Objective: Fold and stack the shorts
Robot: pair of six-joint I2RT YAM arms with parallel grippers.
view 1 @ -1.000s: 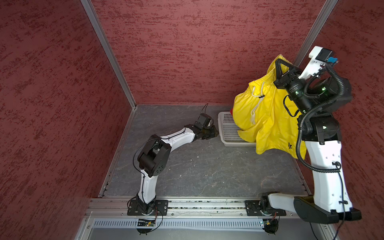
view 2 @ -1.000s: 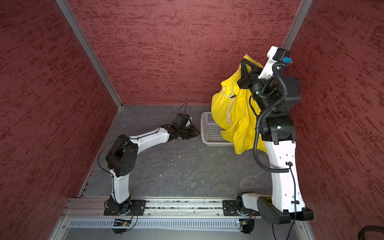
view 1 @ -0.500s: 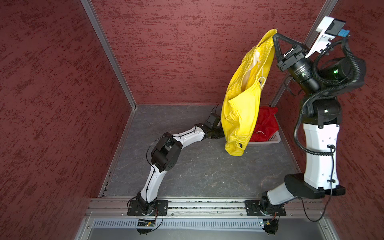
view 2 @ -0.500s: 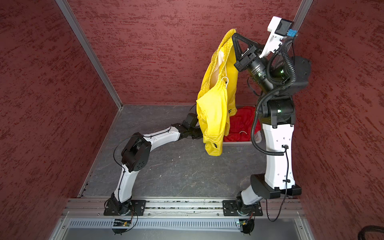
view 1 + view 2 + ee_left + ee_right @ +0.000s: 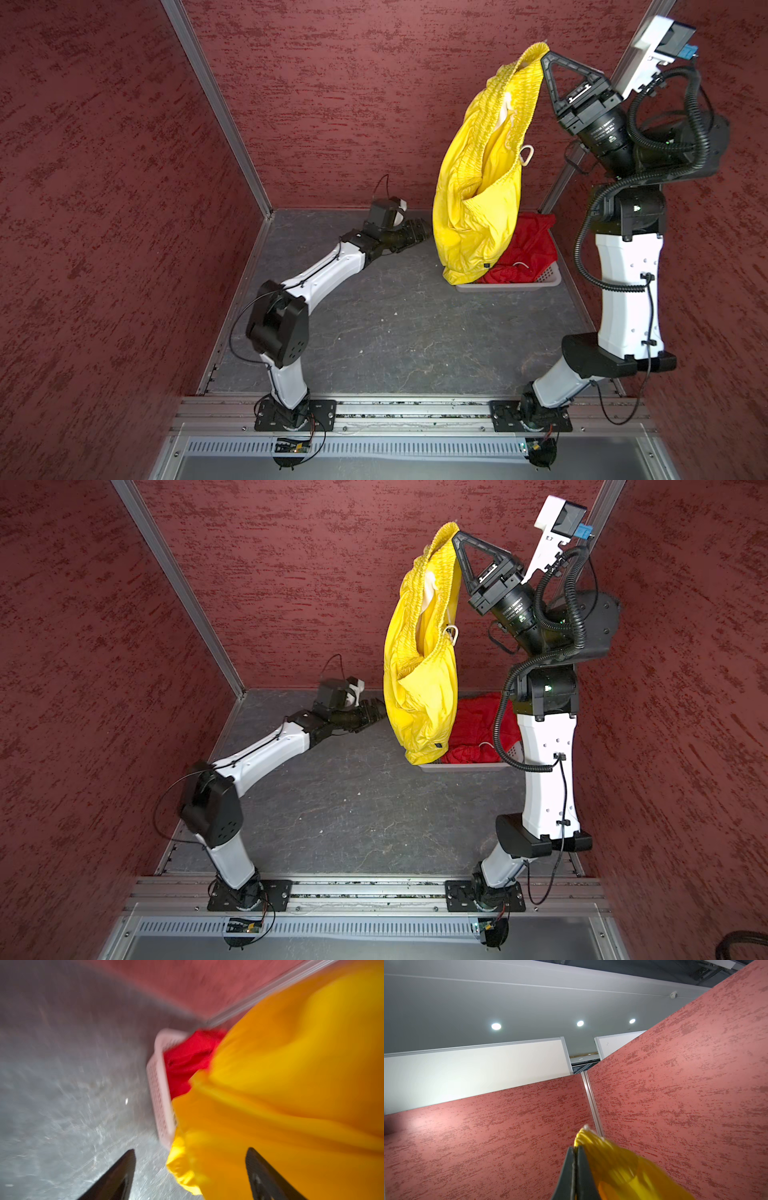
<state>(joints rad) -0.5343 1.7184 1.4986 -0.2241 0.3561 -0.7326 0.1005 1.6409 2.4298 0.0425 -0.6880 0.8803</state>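
Right tool (image 5: 544, 59) clamps the yellow shorts (image 5: 478, 199) high by the waistband, left tool (image 5: 191, 1149) open beside them

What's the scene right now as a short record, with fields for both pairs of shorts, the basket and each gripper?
yellow shorts: hanging in the air by the waistband, lower end near the basket
red shorts: crumpled inside the basket
basket: white, on the table, back right
right gripper: high up, shut on the yellow waistband
left gripper: low over the table, open, beside the hanging yellow cloth; contact unclear
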